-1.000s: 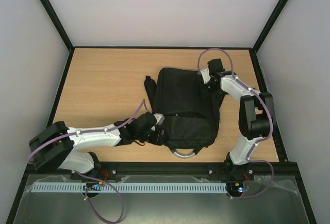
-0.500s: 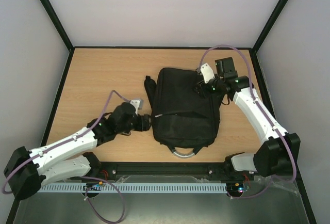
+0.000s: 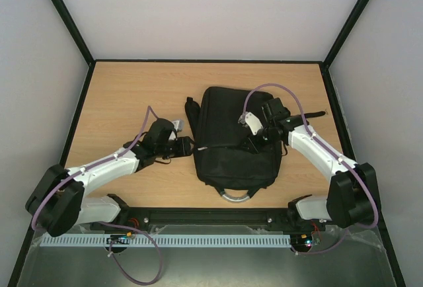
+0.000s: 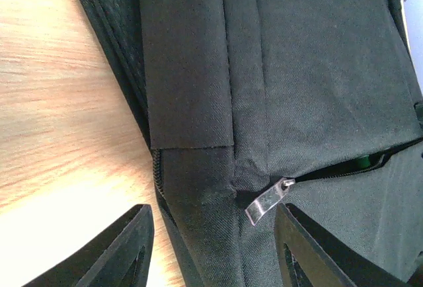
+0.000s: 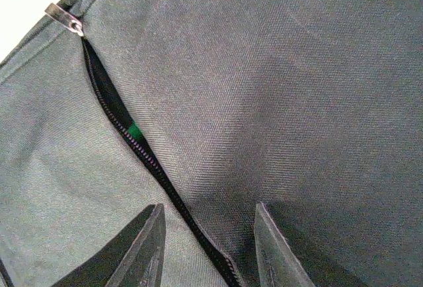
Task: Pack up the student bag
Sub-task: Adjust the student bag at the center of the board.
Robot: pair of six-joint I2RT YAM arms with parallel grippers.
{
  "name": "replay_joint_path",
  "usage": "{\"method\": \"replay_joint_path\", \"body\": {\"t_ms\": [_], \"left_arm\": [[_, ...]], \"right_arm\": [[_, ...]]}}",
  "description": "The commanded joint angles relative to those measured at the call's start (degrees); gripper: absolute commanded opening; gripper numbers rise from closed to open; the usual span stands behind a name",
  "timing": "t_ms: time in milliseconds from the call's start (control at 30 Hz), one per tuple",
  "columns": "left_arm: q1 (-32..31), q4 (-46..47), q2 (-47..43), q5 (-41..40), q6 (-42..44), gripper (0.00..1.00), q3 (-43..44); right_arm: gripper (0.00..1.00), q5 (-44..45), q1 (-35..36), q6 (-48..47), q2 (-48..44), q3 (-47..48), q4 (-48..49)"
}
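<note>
The bag [image 3: 234, 135] lies flat on the surface [image 3: 125, 95], zip [image 5: 125, 128] part open, left fingers [image 4: 125, 247] wide and empty framing the silver pull [image 4: 268, 201] at the bag's left edge, right fingers [image 5: 142, 247] part open and empty over its front: zipping-up time, I'd say, so pinch that pull next.
</note>
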Motion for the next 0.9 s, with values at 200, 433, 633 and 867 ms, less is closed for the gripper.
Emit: {"method": "replay_joint_path", "body": {"t_ms": [200, 433, 633, 867], "left_arm": [[0.13, 5.38, 3.31, 5.07, -1.82, 0.51, -0.65], [0.13, 5.71, 4.19, 4.54, -1.90, 0.48, -1.30], [0.13, 7.52, 4.97, 4.60, -2.42, 0.49, -2.55], [0.21, 10.59, 6.76, 4.93, -3.06, 0.47, -2.80]], "right_arm": [[0.37, 4.77, 0.71, -0.88, 2.09, -3.36, 0.96], [0.39, 10.20, 5.37, -2.13, 3.85, -3.06, -0.64], [0.41, 11.24, 5.69, -1.95, -0.22, 4.99, -3.71], [0.40, 13.22, 11.24, -1.14, 0.27, 9.77, -3.71]]}}
